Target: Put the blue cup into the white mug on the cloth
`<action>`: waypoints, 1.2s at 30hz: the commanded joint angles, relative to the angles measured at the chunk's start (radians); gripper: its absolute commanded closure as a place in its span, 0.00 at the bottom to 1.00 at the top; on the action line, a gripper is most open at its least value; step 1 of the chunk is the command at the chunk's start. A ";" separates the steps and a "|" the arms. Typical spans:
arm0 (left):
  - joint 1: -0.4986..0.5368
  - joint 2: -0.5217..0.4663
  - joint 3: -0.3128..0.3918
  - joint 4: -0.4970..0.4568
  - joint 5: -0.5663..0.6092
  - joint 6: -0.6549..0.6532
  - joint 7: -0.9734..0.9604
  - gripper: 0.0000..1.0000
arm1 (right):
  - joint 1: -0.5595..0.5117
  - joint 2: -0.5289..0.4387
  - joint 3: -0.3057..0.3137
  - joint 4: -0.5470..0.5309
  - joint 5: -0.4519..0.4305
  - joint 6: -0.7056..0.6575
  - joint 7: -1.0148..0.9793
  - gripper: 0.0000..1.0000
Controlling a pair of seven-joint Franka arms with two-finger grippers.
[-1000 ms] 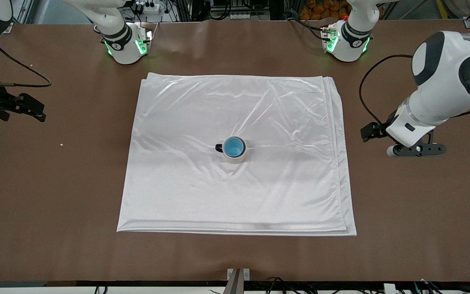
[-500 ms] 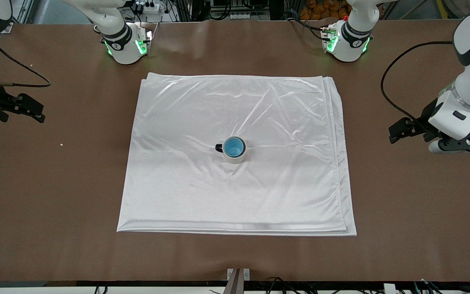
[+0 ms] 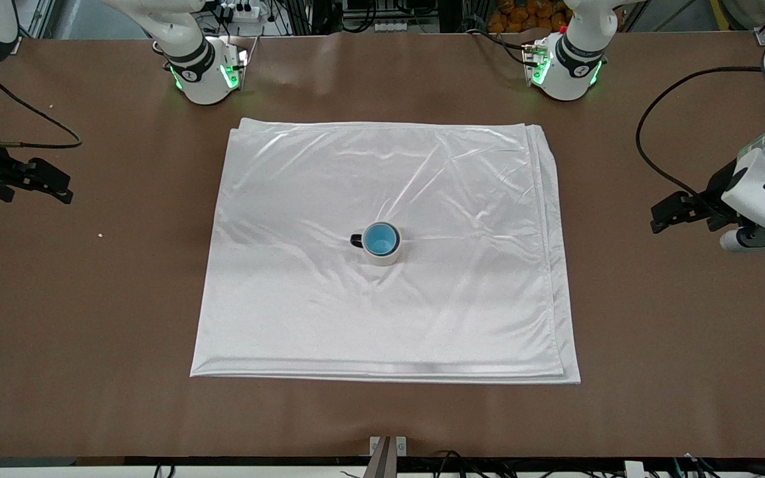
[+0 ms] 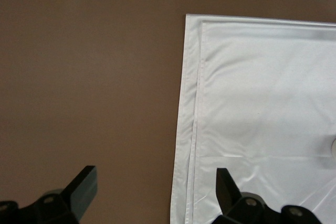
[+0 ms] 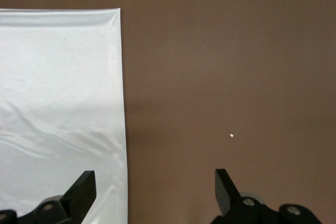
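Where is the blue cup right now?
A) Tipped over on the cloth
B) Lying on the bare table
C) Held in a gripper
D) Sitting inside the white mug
D: the blue cup sits nested inside the white mug, upright mid-cloth; neither gripper touches it.

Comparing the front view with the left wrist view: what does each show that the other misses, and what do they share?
Only the front view shows the blue cup nested inside the white mug mid-cloth, both arm bases, and the right gripper over bare table at the right arm's end. Only the left wrist view shows the left gripper open and empty, with the cloth's folded edge in view far below. Both show the cloth and the brown table.
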 commanded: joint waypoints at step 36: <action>0.022 -0.003 0.002 0.017 0.011 -0.049 0.033 0.00 | -0.006 0.015 0.004 0.024 0.015 0.028 0.007 0.00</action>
